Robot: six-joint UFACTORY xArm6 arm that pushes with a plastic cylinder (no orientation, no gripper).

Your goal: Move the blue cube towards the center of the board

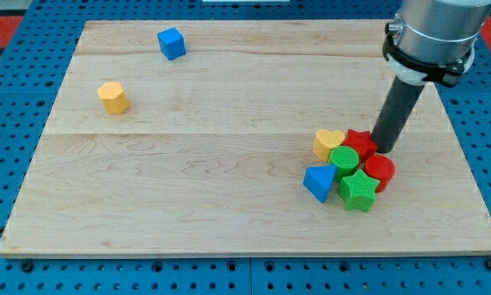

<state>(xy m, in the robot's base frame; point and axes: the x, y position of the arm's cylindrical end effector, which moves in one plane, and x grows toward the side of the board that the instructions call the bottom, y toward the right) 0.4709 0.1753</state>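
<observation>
The blue cube [171, 43] sits near the view's top left of the wooden board [229, 164], alone. My tip [383, 149] is at the view's right, far from the cube, touching the right side of a red star block [361, 142] in a cluster of blocks. The rod rises from there to the arm at the view's top right.
The cluster at the right holds a yellow heart [328, 142], a green cylinder [343, 159], a red cylinder [379, 171], a green star [359, 190] and a blue triangle [319, 182]. A yellow hexagonal block [113, 97] lies at the left.
</observation>
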